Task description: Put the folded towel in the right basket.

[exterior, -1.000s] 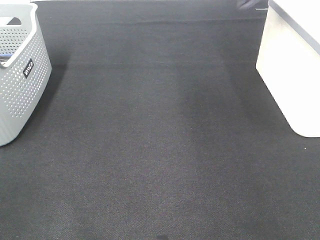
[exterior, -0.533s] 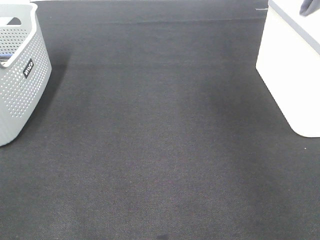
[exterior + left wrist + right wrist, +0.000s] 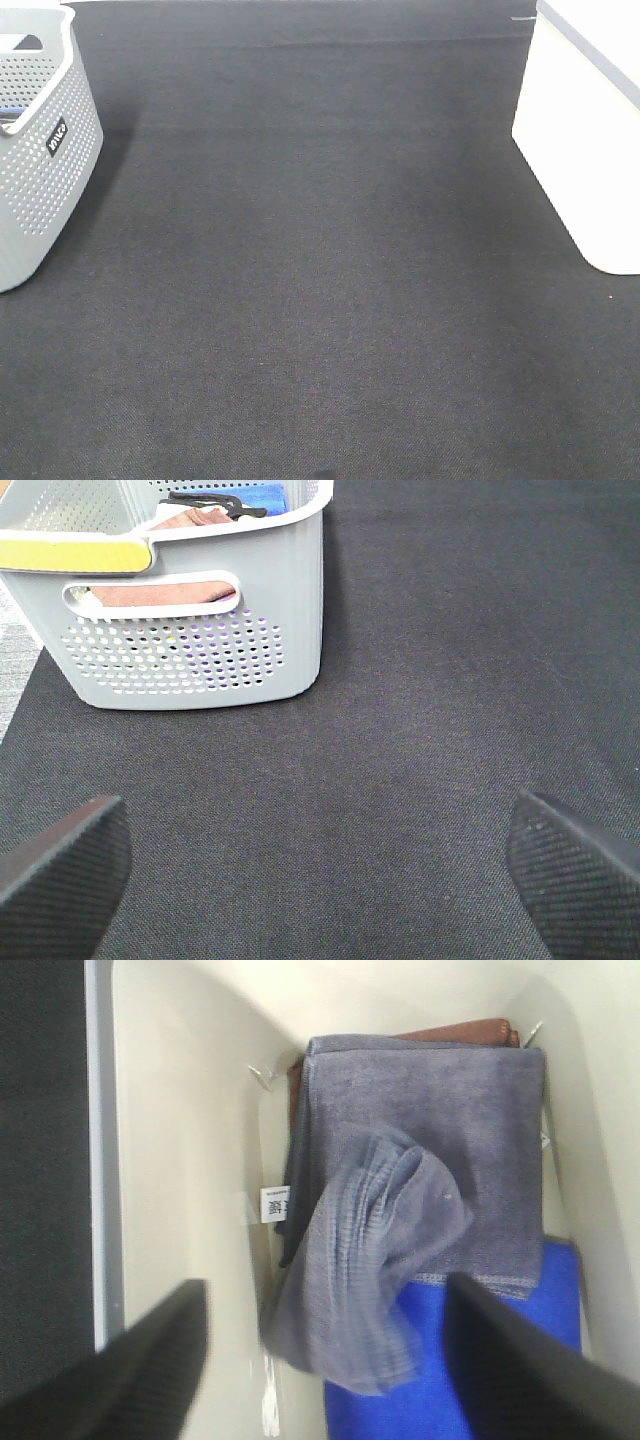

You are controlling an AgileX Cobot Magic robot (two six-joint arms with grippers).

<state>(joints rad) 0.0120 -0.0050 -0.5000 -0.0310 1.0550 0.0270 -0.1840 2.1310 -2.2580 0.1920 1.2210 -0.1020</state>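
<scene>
In the right wrist view a bunched grey ribbed towel (image 3: 365, 1270) lies inside the white right basket (image 3: 190, 1110), on top of a folded grey towel (image 3: 440, 1100), a brown towel (image 3: 450, 1032) and a blue towel (image 3: 480, 1380). My right gripper (image 3: 330, 1360) is open above the basket, its fingers on either side of the bunched towel and apart from it. My left gripper (image 3: 320, 880) is open and empty high over the dark mat. Neither gripper shows in the exterior view, where the white right basket (image 3: 585, 130) stands at the right edge.
A grey perforated basket (image 3: 40, 150) stands at the left edge; in the left wrist view (image 3: 190, 640) it holds brown and blue cloths. A dark mat (image 3: 320, 260) covers the table between the two baskets.
A dark shape at the exterior view's top moved right, over the white basket, and has left the frame. The baskets have not moved.
</scene>
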